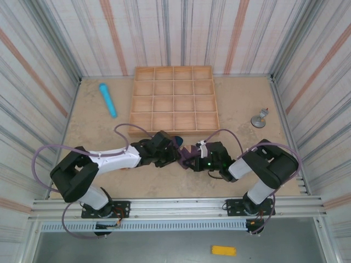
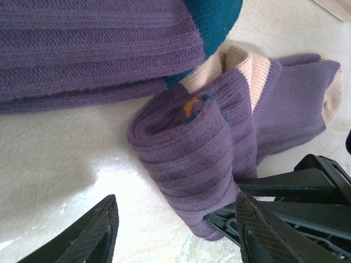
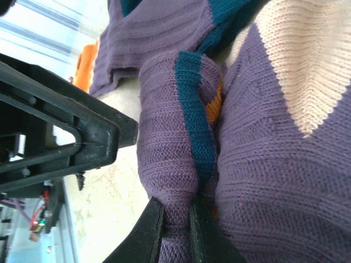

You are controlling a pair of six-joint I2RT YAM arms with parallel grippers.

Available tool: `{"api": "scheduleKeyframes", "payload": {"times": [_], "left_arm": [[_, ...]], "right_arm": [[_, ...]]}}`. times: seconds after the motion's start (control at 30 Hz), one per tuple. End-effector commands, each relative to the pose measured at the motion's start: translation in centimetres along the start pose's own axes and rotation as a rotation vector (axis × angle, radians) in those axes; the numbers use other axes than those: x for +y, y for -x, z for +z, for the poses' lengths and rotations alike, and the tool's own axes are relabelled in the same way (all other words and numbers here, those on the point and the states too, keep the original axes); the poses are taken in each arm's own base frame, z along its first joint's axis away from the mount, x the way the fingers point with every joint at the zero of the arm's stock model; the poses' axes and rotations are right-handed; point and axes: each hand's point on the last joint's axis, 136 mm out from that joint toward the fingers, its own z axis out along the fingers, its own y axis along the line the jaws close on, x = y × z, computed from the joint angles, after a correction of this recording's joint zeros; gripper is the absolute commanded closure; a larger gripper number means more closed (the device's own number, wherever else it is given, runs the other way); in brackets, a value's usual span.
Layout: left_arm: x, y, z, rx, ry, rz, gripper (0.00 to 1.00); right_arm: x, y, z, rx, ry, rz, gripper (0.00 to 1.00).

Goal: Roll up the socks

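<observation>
Socks [image 2: 186, 159], purple ribbed knit with teal and orange accents, part-rolled near middle of beige table [image 1: 93, 126]; right gripper [image 3: 175, 219] pinches roll, left gripper [image 2: 176, 200] open, seemingly astride it. Slipping pinch would unwind roll.

Left arm [image 1: 109, 160] and right arm [image 1: 258, 164] both reach inward, held low, with their wrists facing each other. Left gripper [image 2: 176, 201]: jaws apart, with a rolled sock [image 2: 186, 159] between them. Right gripper [image 3: 175, 205]: jaws pressed together, with a fold of sock pinched between them. The grippers stand just beside each other.
</observation>
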Motion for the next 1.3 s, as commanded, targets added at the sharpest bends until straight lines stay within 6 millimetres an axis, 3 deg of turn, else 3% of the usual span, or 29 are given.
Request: {"api": "scheduleKeyframes", "payload": {"times": [0.0,0.47,0.63,0.73,0.83,0.93,1.27], "left_arm": [[0.3,0.4,0.8,-0.025,0.012,0.027,0.43],[2.0,0.8,3.5,-0.024,0.09,-0.021,0.54],[3.3,0.8,3.7,-0.027,0.148,-0.053,0.67],[4.4,0.7,3.5,-0.018,0.213,-0.074,0.83],[5.0,0.5,2.8,0.008,0.277,-0.077,0.89],[5.0,0.2,1.8,0.033,0.306,-0.075,1.0],[3.5,-1.0,-0.7,0.137,0.337,-0.098,1.0]], "right_arm": [[-4.1,-4.4,-0.6,0.142,-0.109,0.242,1.0],[-5.1,-4.5,-0.7,0.146,-0.112,0.314,1.0],[-4.9,-4.1,-0.8,0.132,-0.099,0.31,0.98],[-4.5,-3.9,-0.9,0.13,-0.083,0.3,0.83],[-3.8,-3.5,-1.1,0.128,-0.066,0.273,0.61],[-2.8,-2.8,-1.5,0.114,-0.057,0.229,0.52],[1.5,-0.2,-4.6,0.028,-0.253,-0.162,0.28]]}}
